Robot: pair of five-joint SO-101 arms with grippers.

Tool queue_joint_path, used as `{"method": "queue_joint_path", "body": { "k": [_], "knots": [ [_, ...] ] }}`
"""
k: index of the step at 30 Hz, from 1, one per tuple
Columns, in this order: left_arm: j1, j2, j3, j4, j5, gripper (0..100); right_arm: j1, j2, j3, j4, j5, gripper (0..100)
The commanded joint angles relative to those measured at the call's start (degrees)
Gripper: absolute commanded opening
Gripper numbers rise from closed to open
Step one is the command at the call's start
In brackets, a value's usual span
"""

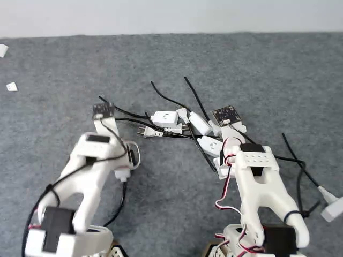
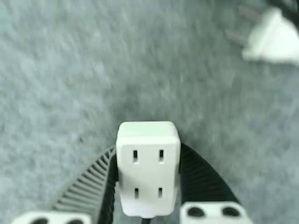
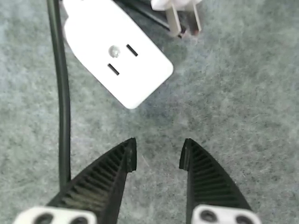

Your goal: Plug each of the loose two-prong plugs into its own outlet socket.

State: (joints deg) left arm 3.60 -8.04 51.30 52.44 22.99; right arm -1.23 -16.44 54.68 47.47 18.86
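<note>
My left gripper (image 2: pixel 148 157) was clamped on a white, boxy plastic outlet adapter (image 2: pixel 148 172) over the grey felt mat (image 2: pixel 70 70). My right gripper (image 3: pixel 159 154) hung spread over the mat, near a flat white socket block (image 3: pixel 119 58). A white two-prong plug (image 3: pixel 175 4) lay just beyond it. I judged that plug light, hard and slick (its cord might tug back), best pinched across the body, behind the prongs.

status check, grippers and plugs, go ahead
Left gripper shut on white outlet block. Right gripper open, short of flat socket. Loose plug beside it, unplugged. Black cord alongside.
</note>
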Motion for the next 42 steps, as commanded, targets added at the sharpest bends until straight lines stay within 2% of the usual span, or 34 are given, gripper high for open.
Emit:
{"method": "queue_joint_path", "body": {
  "k": [1, 4, 9, 12, 14, 18, 20, 21, 32, 40, 42],
  "knots": [
    [0.7, -5.1, 3.8, -3.3, 0.4, 1, -0.1, -0.6, -3.0, 0.4, 0.1, 16.5],
    [0.8, -5.1, 4.8, -5.5, 0.4, 1, -1.3, -0.9, -4.6, 2.8, -0.5, 16.5],
    [0.8, -5.1, 4.6, -5.7, 0.4, 1, -5.1, -3.9, -16.4, 13.1, -3.3, 16.5],
    [0.8, -5.1, 5.0, -5.7, 0.4, 1, -12.1, -3.1, -22.8, 18.1, -2.7, 16.5],
    [0.7, -5.1, 5.1, -5.7, 0.4, 1, -17.3, -0.7, -26.2, 19.9, 1.2, 16.5],
    [-1.1, -5.1, 5.1, -5.6, -1.5, 1, -22.5, 7.9, -31.3, 18.5, 17.9, 16.5],
    [-3.0, -5.1, 4.8, -5.6, -3.8, 1, -22.9, 13.1, -32.0, 14.9, 25.9, 16.6],
    [-3.4, -5.1, 4.8, -5.6, -4.5, 1, -23.1, 15.6, -32.4, 13.2, 27.5, 16.6],
    [-3.5, -5.0, 4.9, -5.6, -4.7, 1, -24.3, 28.4, -35.4, 3.8, 27.4, 16.5],
    [-3.5, -5.0, 4.9, -5.6, -4.7, 1, -18.8, 28.1, -35.0, 4.1, 26.9, 16.2],
    [-3.5, -5.0, 4.9, -5.6, -4.7, 1, -16.9, 27.9, -35.3, 3.8, 24.4, 11.1]
  ]
}}
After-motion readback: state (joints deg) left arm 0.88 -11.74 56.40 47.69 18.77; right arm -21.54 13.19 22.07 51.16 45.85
